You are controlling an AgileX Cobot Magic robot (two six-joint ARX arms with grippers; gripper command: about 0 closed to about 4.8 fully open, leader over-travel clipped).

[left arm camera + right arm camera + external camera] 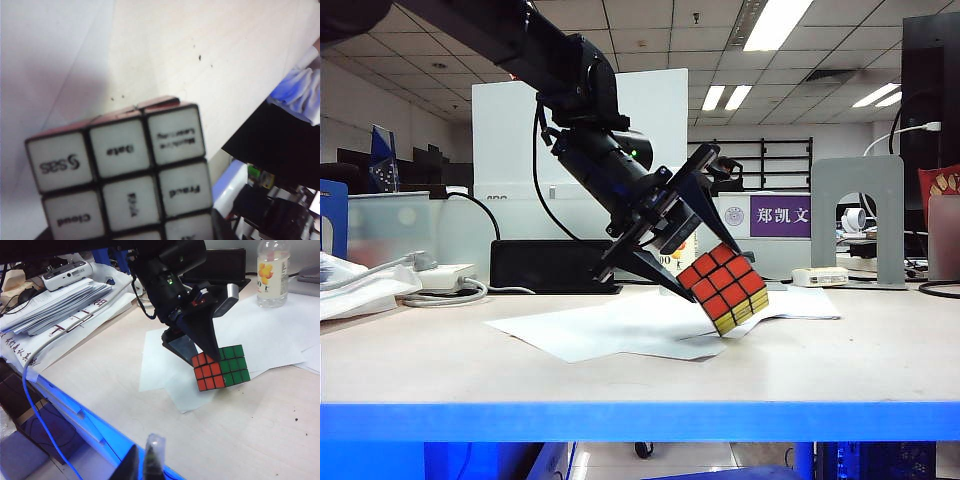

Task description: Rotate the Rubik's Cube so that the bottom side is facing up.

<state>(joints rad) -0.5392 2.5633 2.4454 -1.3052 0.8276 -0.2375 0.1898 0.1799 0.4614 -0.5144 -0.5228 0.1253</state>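
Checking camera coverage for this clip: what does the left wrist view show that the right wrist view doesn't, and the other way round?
Only the left wrist view shows the Rubik's Cube's white face with printed words. Only the right wrist view shows the cube's green and red faces, the left gripper clamped on it, the clear bottle, the paper stack and the right gripper's fingertips, away from the cube. Both show the tilted cube, the table and the white sheet.

The left arm (pixel 570 80) is built of glossy black rounded housings, with a black cable (pixel 538 160) looping beside it and a small green light (pixel 169 282) glowing on its wrist. Its left gripper (pixel 692 262) carries long, tapering matte black triangular fingers (pixel 205 332). Of the right gripper (pixel 145 460), only a pale translucent fingertip and a dark one show, close together.
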